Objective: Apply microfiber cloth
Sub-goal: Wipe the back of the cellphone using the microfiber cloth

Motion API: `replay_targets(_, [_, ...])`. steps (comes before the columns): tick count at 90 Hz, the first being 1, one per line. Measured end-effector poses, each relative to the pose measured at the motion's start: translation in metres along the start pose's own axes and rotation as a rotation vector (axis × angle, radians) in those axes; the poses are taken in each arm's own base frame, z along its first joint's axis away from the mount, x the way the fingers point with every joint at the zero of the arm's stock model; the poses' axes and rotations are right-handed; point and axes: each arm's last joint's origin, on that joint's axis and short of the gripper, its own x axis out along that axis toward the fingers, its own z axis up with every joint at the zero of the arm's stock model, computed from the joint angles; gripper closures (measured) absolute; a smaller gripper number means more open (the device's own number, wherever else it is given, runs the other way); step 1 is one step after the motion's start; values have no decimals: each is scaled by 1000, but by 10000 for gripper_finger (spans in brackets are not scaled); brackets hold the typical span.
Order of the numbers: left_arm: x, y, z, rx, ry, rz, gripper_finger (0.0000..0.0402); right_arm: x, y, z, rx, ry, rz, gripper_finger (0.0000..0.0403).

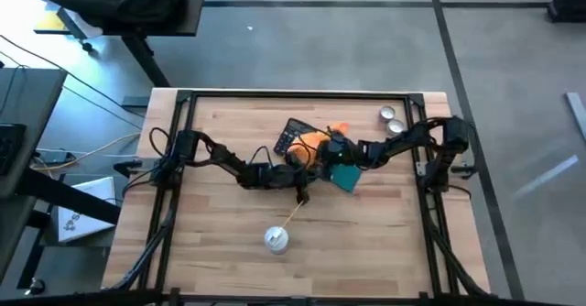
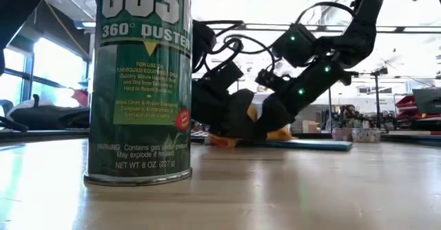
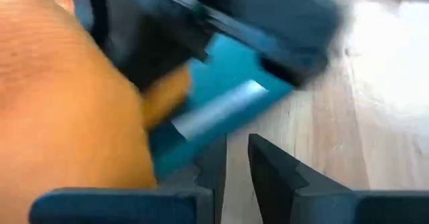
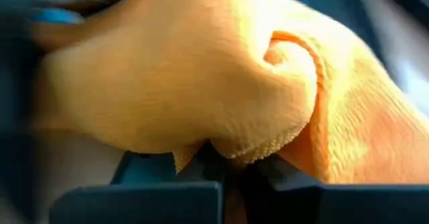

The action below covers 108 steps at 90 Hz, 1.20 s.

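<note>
The orange microfiber cloth [image 1: 318, 139] lies bunched on the black calculator [image 1: 291, 136] at the table's middle. It fills the right wrist view [image 4: 201, 83]. My right gripper [image 1: 326, 150] reaches in from the right and is shut on the cloth. My left gripper [image 3: 234, 174] comes from the left and sits low beside the cloth [image 3: 60, 103]. Its fingers are nearly together with nothing between them, pointing at a blue box [image 3: 221, 96]. My right gripper pinches a bunched fold of the cloth at its hemmed edge [image 4: 234, 153] between its two fingers. The rest of the cloth bulges out ahead of the fingers, slack and crumpled, and rests on the calculator below.
The blue box [image 1: 346, 175] lies flat just to the right of the cloth. A green duster can [image 1: 276, 239] with a thin straw stands near the front edge and looms large in the low view [image 2: 141, 85]. Two small round tins [image 1: 392, 118] sit at the far right.
</note>
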Motion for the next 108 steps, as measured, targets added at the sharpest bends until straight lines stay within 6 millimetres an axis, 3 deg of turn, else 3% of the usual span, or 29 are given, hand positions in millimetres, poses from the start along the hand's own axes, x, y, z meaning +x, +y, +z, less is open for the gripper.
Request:
replay_targets(8, [0,0,-2,5,16,2,355,-5,-4,0,12,20,-70,403])
replay_targets(26, [0,0,0,-5,-15,-3,355,-9,2,4,44,12,103,403])
replay_targets(35, [-2,0,4,-2,-22,-4,355,-16,0,6,43,9,69,403])
replay_targets(50, [-12,1,13,46,38,26,355,-50,-33,22,146,-133,-114,403])
replay_targets(64, [-17,1,29,56,-37,58,355,-86,-66,1,296,-194,-197,403])
replay_targets(78, [-10,-1,29,9,-145,2,355,-103,-68,-36,405,-192,-100,403])
replay_targets(87, [2,-3,27,-6,-165,-5,355,-104,-63,-48,448,-186,-15,403])
replay_targets(108, [41,-18,44,12,-163,-60,355,-92,-59,-36,409,-156,52,403])
